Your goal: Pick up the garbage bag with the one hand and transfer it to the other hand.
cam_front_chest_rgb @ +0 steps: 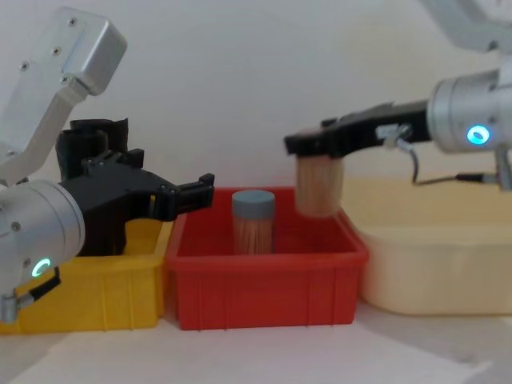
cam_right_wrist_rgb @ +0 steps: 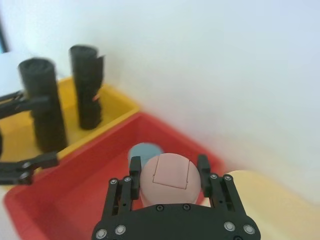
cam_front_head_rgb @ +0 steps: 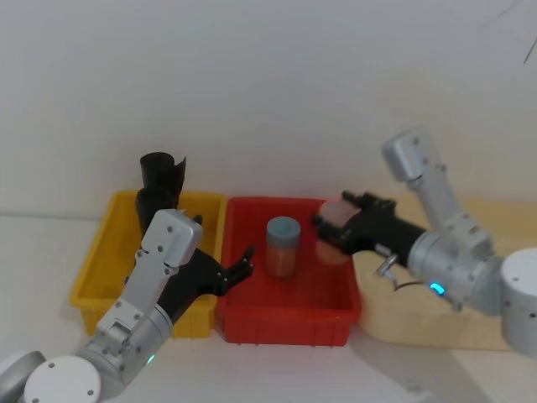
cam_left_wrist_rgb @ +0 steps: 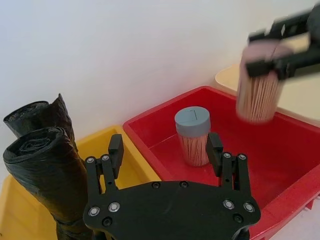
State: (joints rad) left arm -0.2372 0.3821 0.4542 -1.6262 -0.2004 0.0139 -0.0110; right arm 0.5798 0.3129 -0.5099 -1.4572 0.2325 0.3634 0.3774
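Beside my left pincer (cam_left_wrist_rgb: 165,147), spread wide and empty, the garbage bag rolls (cam_left_wrist_rgb: 47,172) stand upright in the yellow bin (cam_left_wrist_rgb: 137,171). I'd swing onto the nearer roll, straddle it mid-height, then squeeze. My right pincer (cam_front_chest_rgb: 320,148) clamps a toothpick jar (cam_front_chest_rgb: 318,188), so handover must wait.

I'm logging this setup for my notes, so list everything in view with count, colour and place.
yellow bin: 1, yellow, left.
red bin: 1, red, middle.
cream bin: 1, cream, right.
garbage bag rolls: 2, black, standing in the yellow bin.
grey-lidded toothpick jar: 1, grey-blue lid, standing in the red bin.
pink-lidded toothpick jar: 1, pink lid, held above the red bin.
left gripper: 1, black, open, where the yellow and red bins meet.
right gripper: 1, black, shut on the pink-lidded toothpick jar.
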